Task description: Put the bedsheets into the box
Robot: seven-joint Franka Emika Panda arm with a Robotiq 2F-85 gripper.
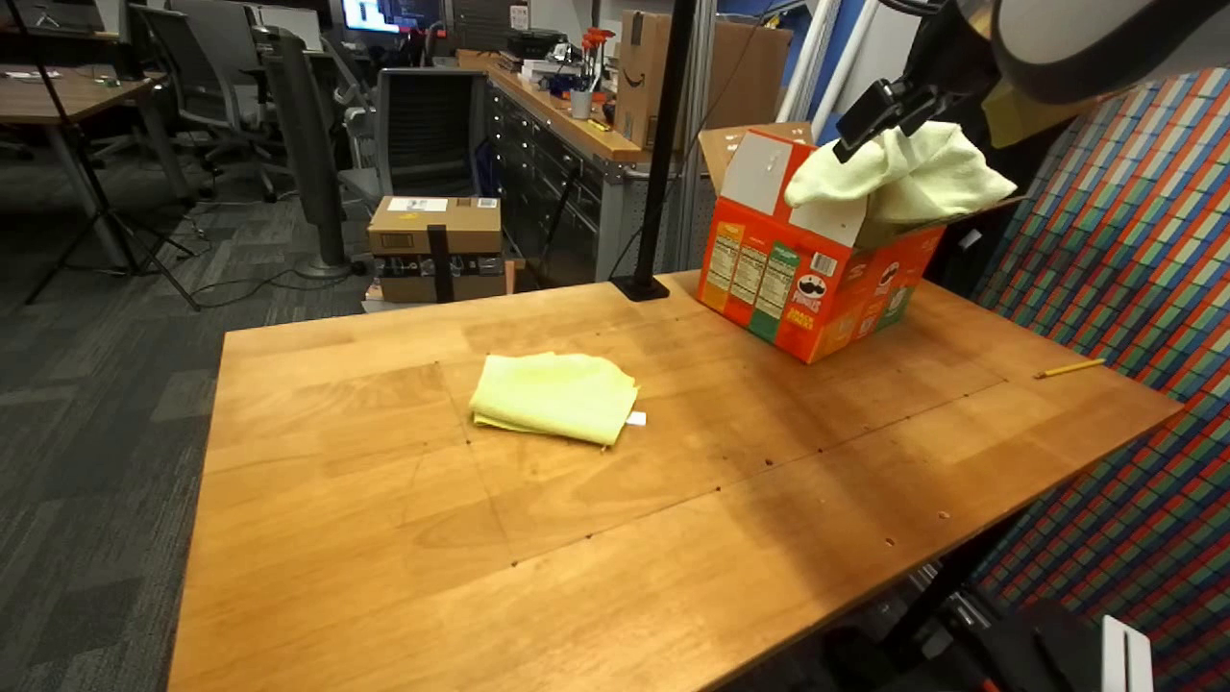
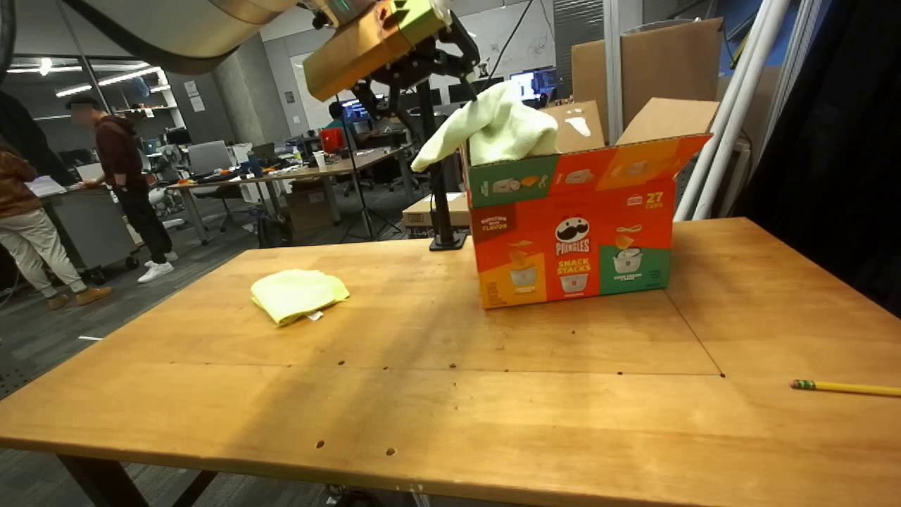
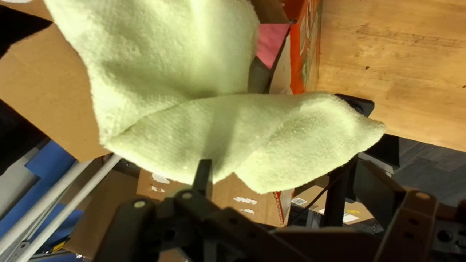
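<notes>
The orange box (image 1: 855, 288) stands at the table's back with its flaps up; it also shows in an exterior view (image 2: 577, 243). The cream-white cloth (image 1: 898, 178) lies bunched over the box's opening, with one end hanging past the rim (image 2: 507, 130). In the wrist view the cream-white cloth (image 3: 174, 120) covers most of the opening. A corner of the pink cloth (image 3: 271, 42) shows inside the box. The yellow-green cloth (image 1: 557, 396) lies folded on the table, also in an exterior view (image 2: 298, 293). My gripper (image 3: 291, 178) is open above the cream-white cloth, its fingers apart.
A black pole (image 1: 663, 163) rises from the table's back edge beside the box. A yellow pencil (image 1: 1069, 368) lies on the table (image 1: 461, 596). Large cardboard boxes (image 1: 740, 86) stand behind, and a patterned wall (image 1: 1143, 221) stands beside the table.
</notes>
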